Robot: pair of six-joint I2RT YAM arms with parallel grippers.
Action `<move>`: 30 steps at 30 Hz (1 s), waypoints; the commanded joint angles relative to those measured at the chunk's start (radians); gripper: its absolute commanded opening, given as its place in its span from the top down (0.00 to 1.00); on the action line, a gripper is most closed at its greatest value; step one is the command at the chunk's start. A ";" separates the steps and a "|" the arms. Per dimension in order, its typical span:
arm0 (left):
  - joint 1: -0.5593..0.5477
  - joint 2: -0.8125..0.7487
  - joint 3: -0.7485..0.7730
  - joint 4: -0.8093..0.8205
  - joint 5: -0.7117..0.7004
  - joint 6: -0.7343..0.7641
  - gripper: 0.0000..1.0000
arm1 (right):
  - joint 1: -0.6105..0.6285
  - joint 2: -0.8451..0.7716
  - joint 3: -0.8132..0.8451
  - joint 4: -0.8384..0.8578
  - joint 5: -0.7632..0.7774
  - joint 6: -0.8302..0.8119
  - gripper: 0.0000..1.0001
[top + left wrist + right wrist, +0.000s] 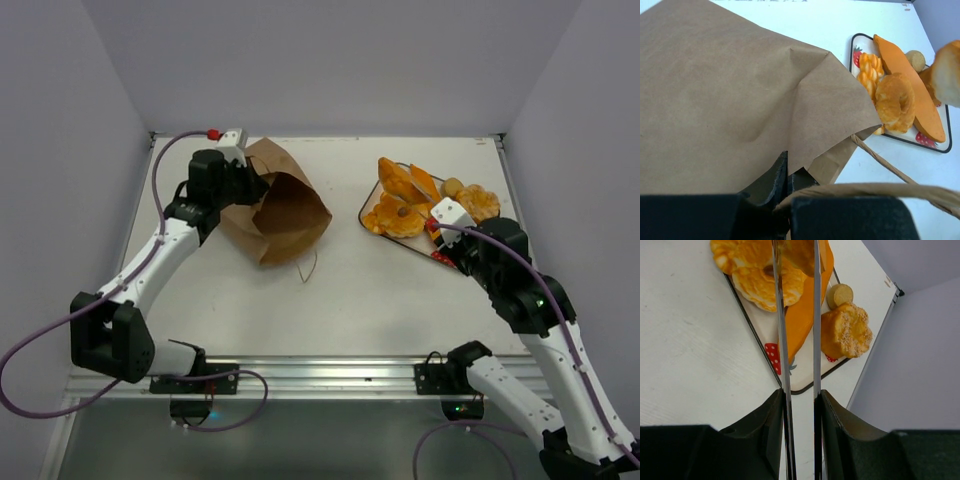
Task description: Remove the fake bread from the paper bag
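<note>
Left tool [787,172]: pressed together on the rim of the bag [715,100], pinching the paper; a string handle [880,160] loops across just in front of it.
Right tool [800,400]: closed on the two blades of the tongs [782,340], squeezing them nearly parallel.
Bag: lies on its side on the surface [350,300], left of centre, mouth turned toward the tray. No bread shows in the mouth from above; the deeper part is hidden.
Bread [400,215]: all visible pieces are at the tray [858,47], well apart from the bag. A baguette [905,85] lies along it, with a ring [896,100] and a braid [867,72] beside it, a small roll [915,60] at the far edge, and a knobbly bun [846,330] near the corner.
Tongs' tips: reach over the tray with an orange piece between them; whether it is gripped or only resting there cannot be told.
Handling, bread: judged light, stiff and glossy, so apt to slip between smooth metal blades; not fragile.
Where to hold, bread: judged best across a narrow section, that is, the baguette at mid-length for balance, the ring through one side, and rolls across the widest part.
Handling, bag: judged thin and limp, creasing readily; a pinch at the rim holds the mouth open, while the handles would let it sag.
Risk: too hard a squeeze may shoot a round roll out of the tongs.
</note>
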 commanded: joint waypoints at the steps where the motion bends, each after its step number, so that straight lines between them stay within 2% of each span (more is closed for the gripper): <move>1: 0.007 -0.102 -0.046 0.004 0.043 0.044 0.97 | -0.031 0.019 0.009 0.048 0.072 0.067 1.00; 7: 0.007 -0.209 -0.119 -0.015 0.074 0.084 0.97 | -0.079 0.057 0.000 0.040 0.106 0.076 1.00; 18: 0.007 -0.332 -0.240 -0.009 0.117 0.130 0.97 | -0.169 0.089 -0.042 0.017 0.062 0.097 1.00; 30: 0.007 -0.361 -0.298 0.016 0.123 0.151 0.96 | -0.220 0.160 -0.017 0.024 0.028 0.145 1.00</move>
